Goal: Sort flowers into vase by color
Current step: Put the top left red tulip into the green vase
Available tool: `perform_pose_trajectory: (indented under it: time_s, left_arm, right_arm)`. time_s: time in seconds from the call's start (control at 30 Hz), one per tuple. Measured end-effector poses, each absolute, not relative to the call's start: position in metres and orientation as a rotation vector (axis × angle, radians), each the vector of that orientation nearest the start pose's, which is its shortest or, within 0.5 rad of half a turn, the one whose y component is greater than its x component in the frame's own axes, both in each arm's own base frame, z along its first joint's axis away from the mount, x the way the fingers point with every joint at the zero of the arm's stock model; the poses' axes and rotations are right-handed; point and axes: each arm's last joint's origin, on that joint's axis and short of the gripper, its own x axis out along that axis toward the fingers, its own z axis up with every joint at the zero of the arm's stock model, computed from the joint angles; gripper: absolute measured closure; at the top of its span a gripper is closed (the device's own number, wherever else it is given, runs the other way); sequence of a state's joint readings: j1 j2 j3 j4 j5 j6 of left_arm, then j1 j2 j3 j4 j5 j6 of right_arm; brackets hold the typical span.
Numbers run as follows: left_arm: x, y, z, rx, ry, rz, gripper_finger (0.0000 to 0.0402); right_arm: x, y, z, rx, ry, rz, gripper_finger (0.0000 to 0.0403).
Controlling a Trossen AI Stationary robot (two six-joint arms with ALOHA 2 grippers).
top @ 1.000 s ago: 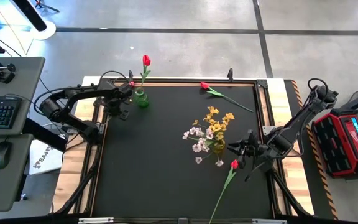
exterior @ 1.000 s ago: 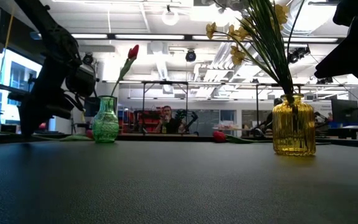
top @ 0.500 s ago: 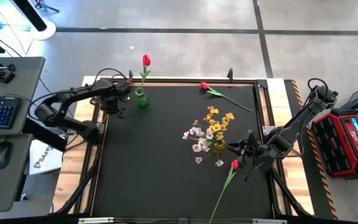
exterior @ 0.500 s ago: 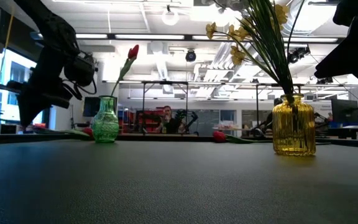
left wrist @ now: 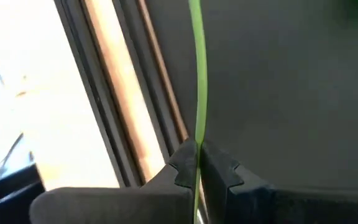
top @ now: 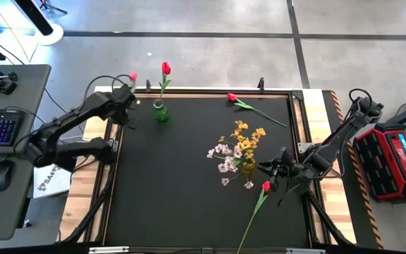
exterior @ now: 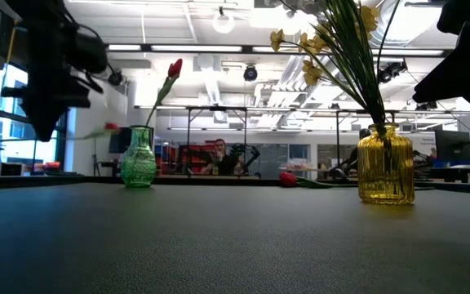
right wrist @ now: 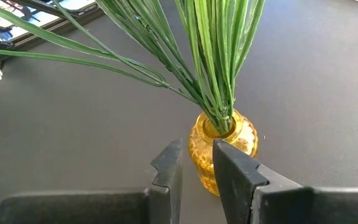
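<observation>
My left gripper [top: 128,106] [left wrist: 197,158] hangs above the table's far left corner, shut on the green stem of a red tulip, whose bloom [top: 132,76] shows past the far edge. Beside it the green vase [top: 160,111] [exterior: 138,158] holds one red tulip [top: 165,68]. The amber vase [top: 248,166] [right wrist: 222,146] holds the yellow spray [top: 247,134] and the white-pink spray [top: 224,159]. My right gripper [top: 272,169] [right wrist: 197,163] waits just right of the amber vase, open by a narrow gap. Two more red tulips [top: 232,97] [top: 265,186] lie flat on the mat. My left gripper pinches the tulip's thin green stem [left wrist: 197,134] between its two fingertips [left wrist: 182,165]. The stem runs straight on ahead of the fingers, and the bloom lies outside the wrist view. The flower is lifted clear of the table, bloom end toward the far edge.
The black mat [top: 182,197] is bare over its left and near parts. A wooden frame [top: 90,176] borders it. A desk with keyboard and mouse [top: 2,127] stands to the left, a red device [top: 393,159] to the right. A person [exterior: 219,155] sits far behind.
My left gripper has risen from the mat near the green vase and drawn toward the table's far left corner, staying shut. The red tulip came up with it, lifted clear, and its bloom now stands beyond the far edge. My right arm kept still.
</observation>
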State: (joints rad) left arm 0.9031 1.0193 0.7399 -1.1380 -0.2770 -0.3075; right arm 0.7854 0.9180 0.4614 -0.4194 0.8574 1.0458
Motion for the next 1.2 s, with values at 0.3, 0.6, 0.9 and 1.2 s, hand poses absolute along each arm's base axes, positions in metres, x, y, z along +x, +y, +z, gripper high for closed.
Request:
perform_pose_trajectory:
  time_s: [0.3,0.6,0.9,1.2]
  left_arm:
    - [0.083,0.112,0.249,-0.622,0.947,1.094,0.0401]
    - [0.073,0.097,0.272,-0.517,0.706,1.067,0.0401]
    - [0.089,0.088,0.302,-0.305,0.326,0.823,0.0401]
    - [0.112,0.090,0.285,-0.149,0.063,0.724,0.0401]
  right_arm:
    - [0.130,0.099,0.192,0.373,0.478,-0.352,0.0328]
    - [0.130,0.099,0.192,0.373,0.478,-0.352,0.0328]
    - [0.130,0.099,0.192,0.372,0.475,-0.355,0.0328]
    - [0.130,0.099,0.192,0.357,0.478,-0.351,0.0328]
